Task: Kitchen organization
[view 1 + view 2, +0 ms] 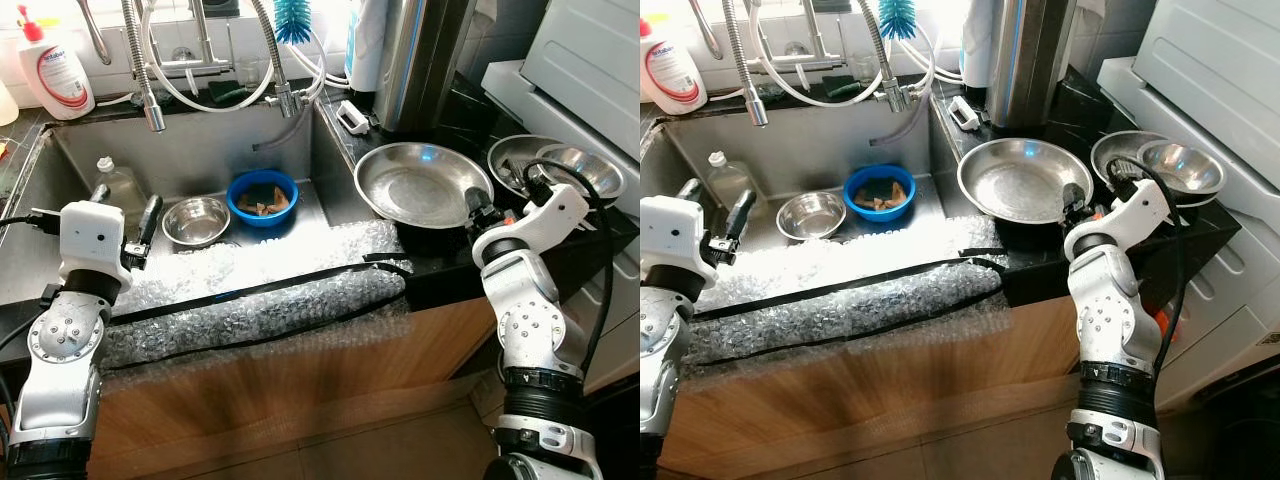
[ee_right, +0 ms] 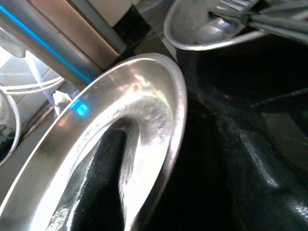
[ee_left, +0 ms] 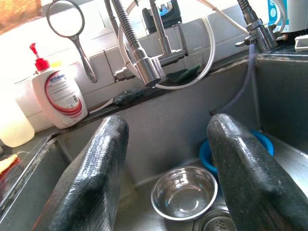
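Right gripper (image 2: pixel 159 178) fingers open around the big steel pan's (image 1: pixel 420 185) right rim, one inside, one under. Left gripper (image 3: pixel 166 168) fingers spread, small bowl (image 3: pixel 184 198) straight ahead between them.

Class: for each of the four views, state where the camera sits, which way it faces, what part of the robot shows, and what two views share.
Left eye: on the head, looking forward and down at the sink; both silver arms show.
Right eye: beside it, same scene; the right gripper is at the pan.
Left wrist: along the open left gripper into the sink, toward the steel bowl and blue bowl.
Right wrist: along its fingers, open around the pan's rim.
Shared: left wrist and eye views show the soap bottle.
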